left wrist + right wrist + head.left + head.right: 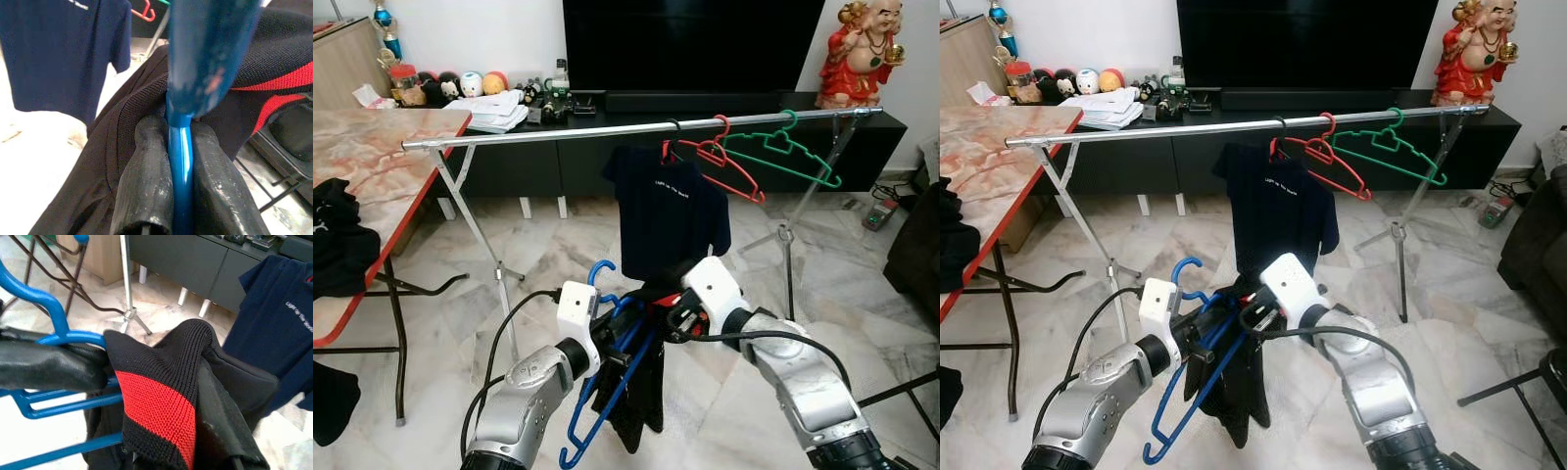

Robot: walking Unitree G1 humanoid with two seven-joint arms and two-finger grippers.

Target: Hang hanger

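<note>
the long silver metal rail (558,133) has free room from its 9 o'clock end to the middle; a navy t-shirt (668,211), a red plastic hanger (720,162) and a green plastic hanger (783,152) crowd the 3 o'clock part. below, at 6 o'clock, the left gripper (182,161) is pressed together on the smooth blue plastic hanger (607,377). the right gripper (677,315) pinches the black knitted garment with red stripe (166,411) that is draped on this hanger, just beside the other gripper.
</note>
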